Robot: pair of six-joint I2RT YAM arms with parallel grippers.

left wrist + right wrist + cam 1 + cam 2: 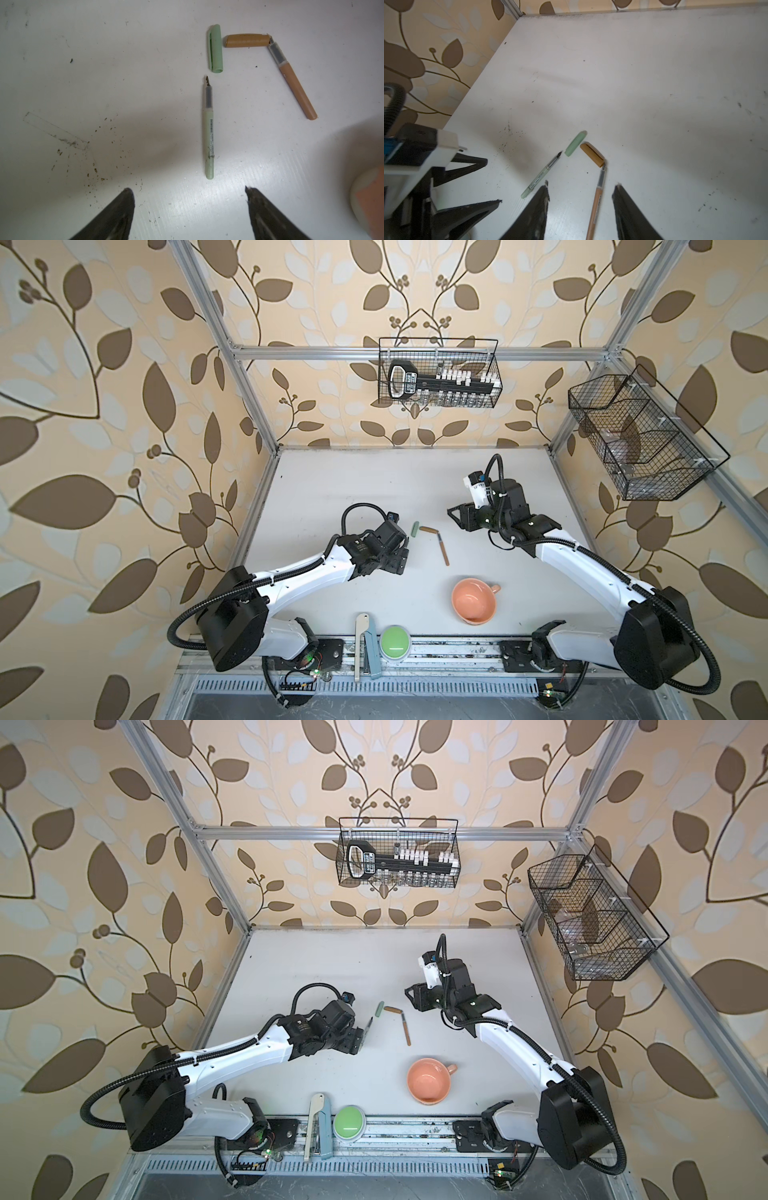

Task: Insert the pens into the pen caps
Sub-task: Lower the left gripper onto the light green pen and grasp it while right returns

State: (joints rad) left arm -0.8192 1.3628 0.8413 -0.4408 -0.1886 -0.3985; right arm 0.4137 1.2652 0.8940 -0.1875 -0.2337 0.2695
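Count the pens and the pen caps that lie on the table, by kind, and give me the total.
Pens: 2 (green pen, brown pen)
Caps: 2 (green cap, brown cap)
Total: 4

No word or number is legible. The green pen [208, 143] bears a barcode and a line of print, the tan pen [596, 204] a printed strip, and the black handle [400, 379] in the wire basket [384, 364] a white label, all too small to read.
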